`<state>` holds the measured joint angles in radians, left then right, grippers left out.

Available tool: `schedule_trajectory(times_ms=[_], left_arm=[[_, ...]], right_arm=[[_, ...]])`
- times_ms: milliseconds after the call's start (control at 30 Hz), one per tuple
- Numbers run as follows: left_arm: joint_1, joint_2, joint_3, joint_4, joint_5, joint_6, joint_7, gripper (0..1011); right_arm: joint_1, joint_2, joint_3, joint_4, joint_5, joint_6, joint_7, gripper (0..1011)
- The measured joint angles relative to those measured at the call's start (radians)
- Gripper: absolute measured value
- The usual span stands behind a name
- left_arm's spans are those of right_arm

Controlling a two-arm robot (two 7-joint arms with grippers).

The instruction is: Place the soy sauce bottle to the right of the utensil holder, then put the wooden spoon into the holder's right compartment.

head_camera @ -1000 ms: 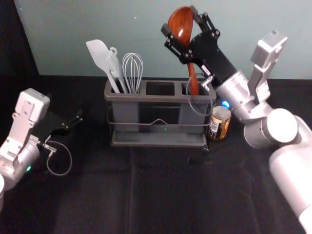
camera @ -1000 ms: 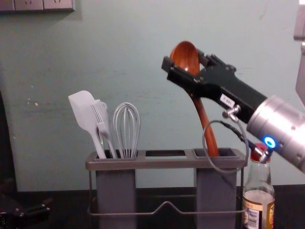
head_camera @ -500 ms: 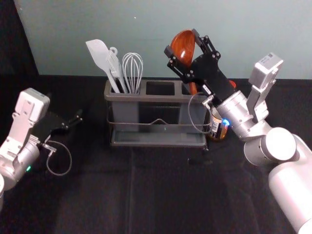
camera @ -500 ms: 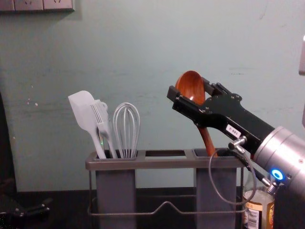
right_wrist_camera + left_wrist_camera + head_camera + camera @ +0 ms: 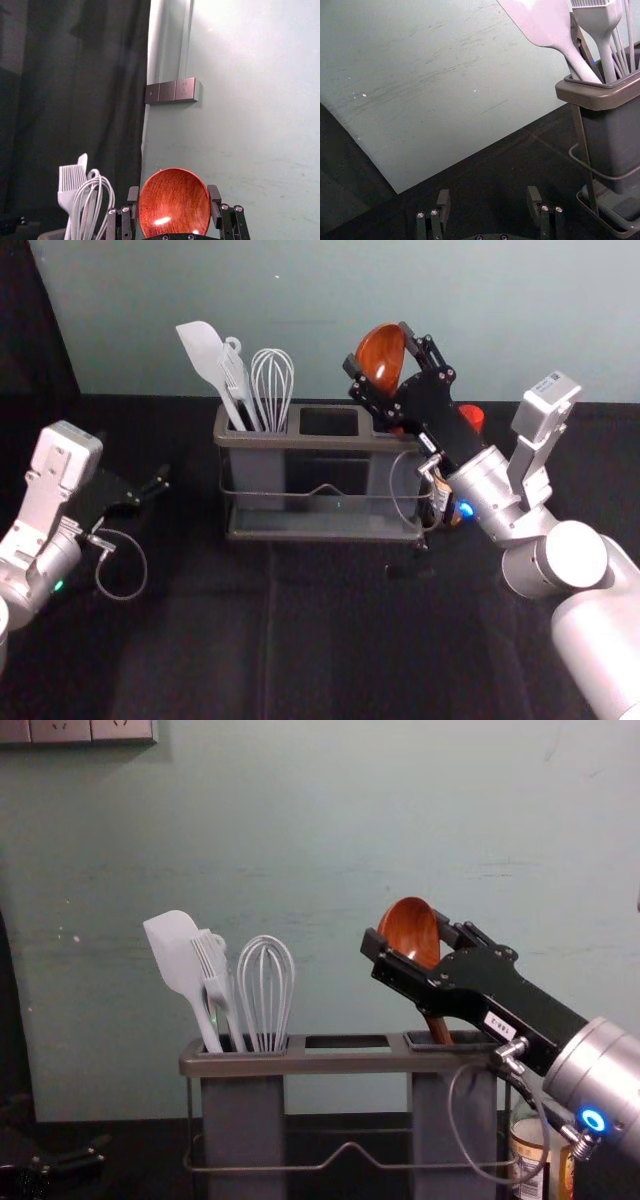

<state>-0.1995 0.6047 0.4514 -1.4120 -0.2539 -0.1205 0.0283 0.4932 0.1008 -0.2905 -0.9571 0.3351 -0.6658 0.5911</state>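
Observation:
My right gripper (image 5: 378,346), also in the right wrist view (image 5: 173,193), is shut on the bowl of the wooden spoon (image 5: 408,930), above the right end of the utensil holder (image 5: 322,536). The spoon's handle points down, its lower part inside the right compartment (image 5: 470,1038). Right of the holder and close beside it stands the soy sauce bottle (image 5: 528,1158), its red cap (image 5: 471,417) behind the right forearm in the head view. My left gripper (image 5: 150,488) is parked at the left; its fingers stand apart and empty in the left wrist view (image 5: 489,201).
A white spatula (image 5: 178,955), a brush (image 5: 215,978) and a whisk (image 5: 266,990) stand in the holder's left compartment. The middle opening (image 5: 329,421) holds nothing. A pale wall (image 5: 330,840) rises behind the dark table, with wall sockets (image 5: 90,728) at upper left.
My right gripper has come down with the spoon, shifting slightly right in the chest view, and more of the handle has sunk into the compartment. The left arm has stayed still.

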Motion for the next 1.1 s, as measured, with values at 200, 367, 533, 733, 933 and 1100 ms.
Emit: schedule_trajectory(times_ms=[200,367,533,733,933,1100], left_arm=[[0.0,0.0,0.0,0.0,0.0,0.0,0.0,1005],[0.0,0.0,0.0,0.0,0.0,0.0,0.0,1005],[0.0,0.0,0.0,0.0,0.0,0.0,0.0,1005],[0.0,0.0,0.0,0.0,0.0,0.0,0.0,1005],[0.0,0.0,0.0,0.0,0.0,0.0,0.0,1005],[0.0,0.0,0.0,0.0,0.0,0.0,0.0,1005]], right_arm=[[-0.005,-0.002,0.004,0.009,-0.002,-0.005,0.004,838],[-0.008,-0.003,0.006,0.013,-0.002,-0.007,0.008,838],[-0.005,-0.006,0.006,0.025,0.006,-0.018,0.027,839],[-0.003,-0.008,0.008,0.026,0.01,-0.023,0.031,978],[-0.005,-0.01,0.013,0.015,0.013,-0.024,0.03,1003],[-0.017,-0.003,0.016,-0.022,0.013,-0.021,0.026,1002]])
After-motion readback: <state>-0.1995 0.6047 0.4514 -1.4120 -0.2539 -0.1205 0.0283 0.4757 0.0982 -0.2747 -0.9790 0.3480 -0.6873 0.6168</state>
